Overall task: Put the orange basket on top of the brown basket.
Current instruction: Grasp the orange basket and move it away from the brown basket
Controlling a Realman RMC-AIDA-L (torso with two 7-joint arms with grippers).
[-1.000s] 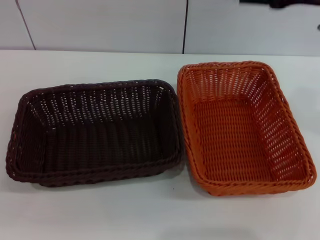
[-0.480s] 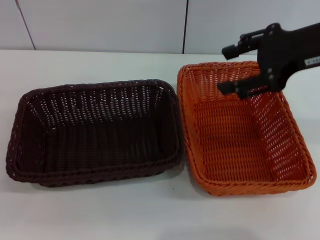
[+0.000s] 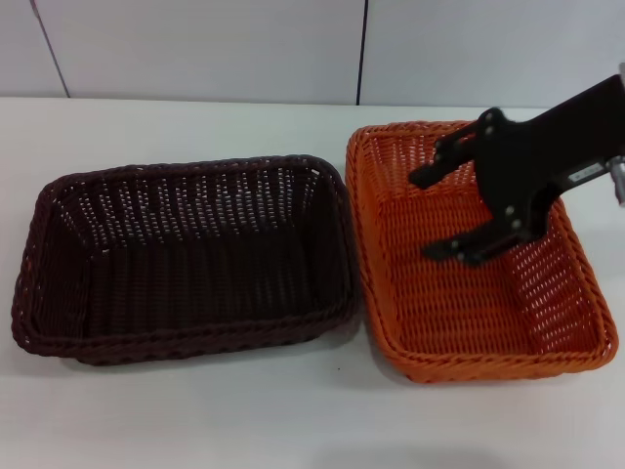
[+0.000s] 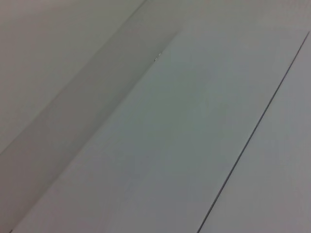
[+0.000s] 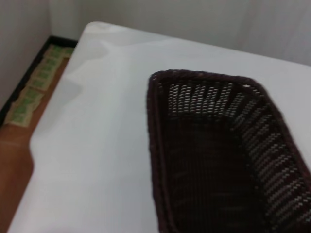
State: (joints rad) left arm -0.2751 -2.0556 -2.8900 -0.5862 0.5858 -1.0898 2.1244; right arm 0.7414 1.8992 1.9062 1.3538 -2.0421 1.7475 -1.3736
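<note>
With the brown basket (image 3: 186, 259) at centre left of the counter (image 3: 195, 410) and the orange basket (image 3: 469, 249) touching it at right, the right gripper (image 3: 430, 215), fingers spread and empty, has dropped lower over the orange one since half a second ago, apparently reaching for its rim.

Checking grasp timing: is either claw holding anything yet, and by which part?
Nothing held. The right claw hangs open over the orange basket; the left claw is out of view.

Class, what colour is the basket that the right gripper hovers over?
Bright orange: the orange basket, under the open right gripper, shows best in the head view.
</note>
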